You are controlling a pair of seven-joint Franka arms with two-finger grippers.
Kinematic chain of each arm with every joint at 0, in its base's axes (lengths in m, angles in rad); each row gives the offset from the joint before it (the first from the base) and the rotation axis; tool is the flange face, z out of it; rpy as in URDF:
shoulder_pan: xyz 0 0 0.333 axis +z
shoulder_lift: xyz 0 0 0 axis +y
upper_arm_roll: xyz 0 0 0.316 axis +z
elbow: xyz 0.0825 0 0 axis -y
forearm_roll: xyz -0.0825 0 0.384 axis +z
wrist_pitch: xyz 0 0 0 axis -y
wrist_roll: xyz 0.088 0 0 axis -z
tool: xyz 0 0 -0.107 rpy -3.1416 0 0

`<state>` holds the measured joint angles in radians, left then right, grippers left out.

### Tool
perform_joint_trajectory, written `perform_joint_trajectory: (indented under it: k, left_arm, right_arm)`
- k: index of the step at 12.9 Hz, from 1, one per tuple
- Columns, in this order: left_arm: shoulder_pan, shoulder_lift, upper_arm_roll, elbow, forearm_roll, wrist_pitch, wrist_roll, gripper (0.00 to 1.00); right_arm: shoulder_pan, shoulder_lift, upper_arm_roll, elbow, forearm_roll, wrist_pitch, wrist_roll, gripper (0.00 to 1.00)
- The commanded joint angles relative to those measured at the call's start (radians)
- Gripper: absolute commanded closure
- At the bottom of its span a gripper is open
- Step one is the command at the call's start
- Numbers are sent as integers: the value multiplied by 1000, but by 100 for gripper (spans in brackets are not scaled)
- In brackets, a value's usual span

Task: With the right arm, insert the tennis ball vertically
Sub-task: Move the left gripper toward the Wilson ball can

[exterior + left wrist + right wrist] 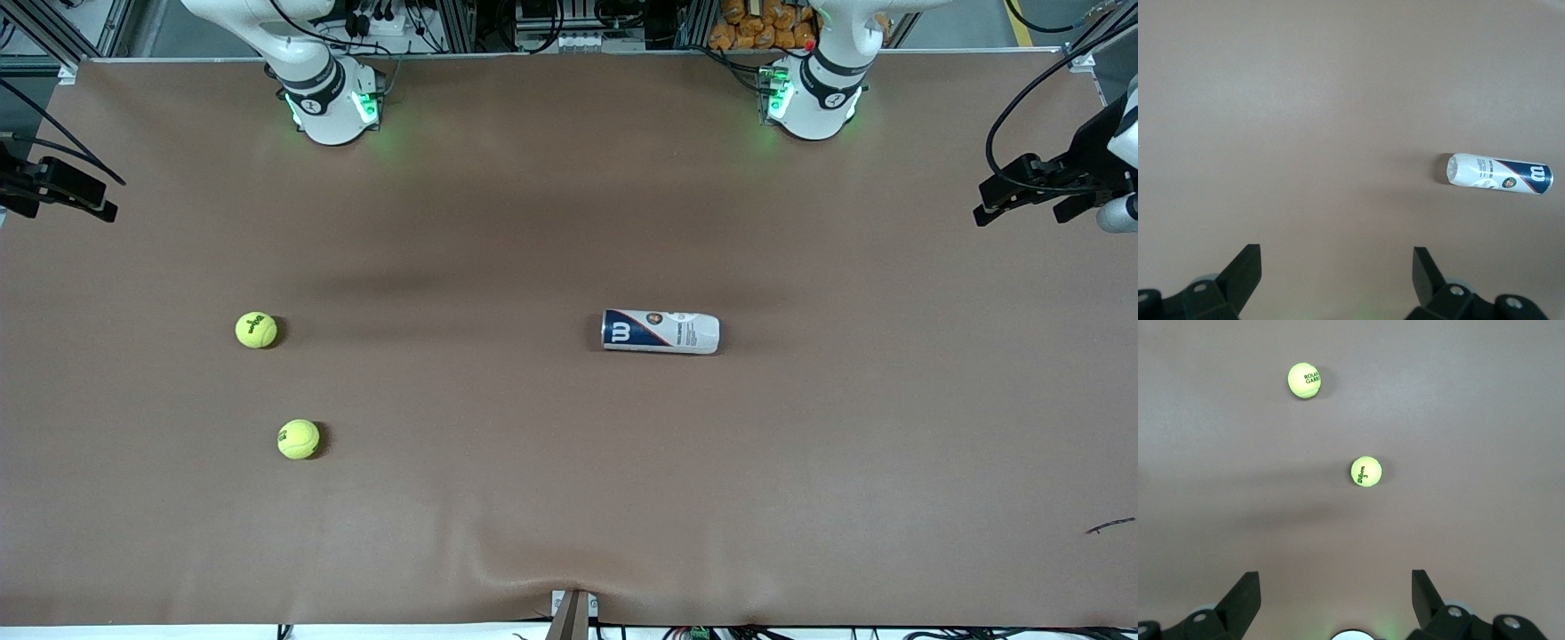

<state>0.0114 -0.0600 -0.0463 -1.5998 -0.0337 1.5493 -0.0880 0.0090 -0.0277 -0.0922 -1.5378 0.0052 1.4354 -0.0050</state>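
- Desk [569, 498] carries a brown cover, and every loose thing on it lies apart from the rest.
- Two yellow tennis balls lie toward the right arm's end: first ball [256, 330] [1366, 471] sits farther from the front camera, second ball [298, 439] [1304, 381] nearer to it, the two near each other but not touching.
- Ball can [661, 332] [1499, 175], white and dark blue with a W logo, lies on its side near the middle of the desk, toward the left arm's end and well apart from both balls.
- Right hand [58, 188] [1335, 590] hangs over the desk's edge at its own end, fingers spread wide, gripping nothing.
- Left hand [1022, 191] [1337, 267] hangs over the desk's edge at the left arm's end, fingers likewise spread apart and empty.
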Motion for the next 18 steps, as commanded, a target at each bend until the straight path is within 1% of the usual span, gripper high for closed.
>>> perform_joint_trajectory:
  k: [1,7,9,11,15,18]
  left_arm:
    - [-7,2,0,15,20,-17,7,0]
    - [-14,15,-1,15,20,-17,5,0]
    - [-25,51,-13,14,20,-17,11,0]
    - [-39,98,-64,15,20,-17,11,0]
    - [-54,195,-124,20,6,-3,13,0]
    - [-60,259,-185,24,6,34,14,0]
  right_arm:
    - [-1,-12,5,4,-4,-1,14,0]
    - [3,-12,6,2,-2,-9,5,0]
    - [3,-18,6,2,-2,-10,5,0]
    - [2,-20,6,2,-2,-12,5,0]
    - [5,-18,6,2,-2,-3,7,0]
    - [13,-17,8,1,-2,-3,7,0]
